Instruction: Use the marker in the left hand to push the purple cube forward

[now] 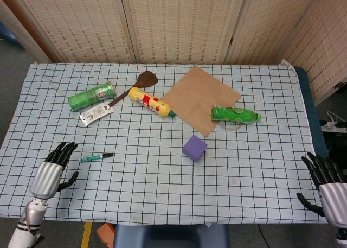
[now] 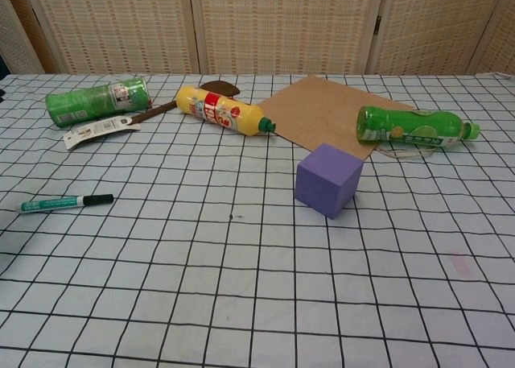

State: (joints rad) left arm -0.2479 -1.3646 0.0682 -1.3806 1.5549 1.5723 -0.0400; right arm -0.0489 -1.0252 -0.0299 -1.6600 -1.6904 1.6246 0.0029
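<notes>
The purple cube (image 1: 194, 147) (image 2: 328, 179) sits on the checked cloth right of centre, just in front of the brown cardboard sheet (image 1: 199, 97). A green marker with a black cap (image 1: 96, 157) (image 2: 66, 202) lies loose on the cloth at the left. My left hand (image 1: 51, 170) hovers near the front left edge, to the left of the marker, fingers spread and holding nothing. My right hand (image 1: 325, 181) is at the front right corner, fingers spread and empty. The chest view shows neither hand.
A green can (image 1: 90, 96), a white packet (image 1: 97, 113), a brown spatula (image 1: 134, 87) and a yellow bottle (image 1: 151, 101) lie at the back left. A green bottle (image 1: 235, 115) rests at the cardboard's right edge. Folding screens stand behind the table.
</notes>
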